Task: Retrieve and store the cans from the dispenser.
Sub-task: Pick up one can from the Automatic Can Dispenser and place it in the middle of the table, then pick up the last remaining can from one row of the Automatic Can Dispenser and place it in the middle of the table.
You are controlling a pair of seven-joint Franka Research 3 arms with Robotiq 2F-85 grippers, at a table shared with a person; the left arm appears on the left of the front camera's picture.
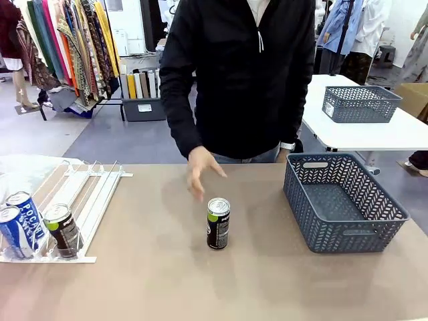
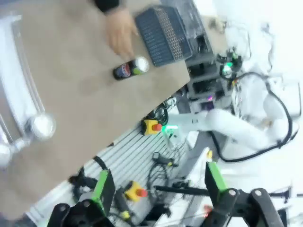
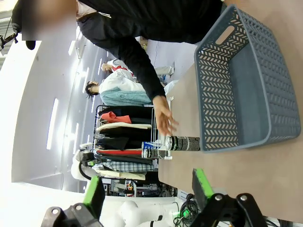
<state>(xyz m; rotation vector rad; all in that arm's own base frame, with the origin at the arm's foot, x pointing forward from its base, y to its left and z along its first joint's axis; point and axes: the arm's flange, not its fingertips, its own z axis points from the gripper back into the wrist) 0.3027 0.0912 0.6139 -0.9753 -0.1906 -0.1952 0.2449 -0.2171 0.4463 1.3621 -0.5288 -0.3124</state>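
A dark can [image 1: 218,223] with a green band is stood upright in the middle of the surface [image 1: 167,281], just before the person's hand [image 1: 200,170]; its print cannot be read. In the dispenser [image 1: 100,190], "POCAR" is read on a blue-and-white can [image 1: 28,212]. The left gripper [image 2: 158,187] and right gripper [image 3: 147,189] are held wide open, empty.

The front camera sits close above the brown table's [image 1: 154,281] near edge, facing the person [image 1: 241,73] at 12 o'clock. Both wrist cameras hang farther back, rolled sideways. All three views share the upright dark green-topped metal can [image 1: 218,224] [image 2: 130,69] [image 3: 182,143] and the grey plastic lattice basket [image 1: 314,214] [image 2: 163,35] [image 3: 218,94], which lies at 12 o'clock in the left wrist view and 2 o'clock in the right.
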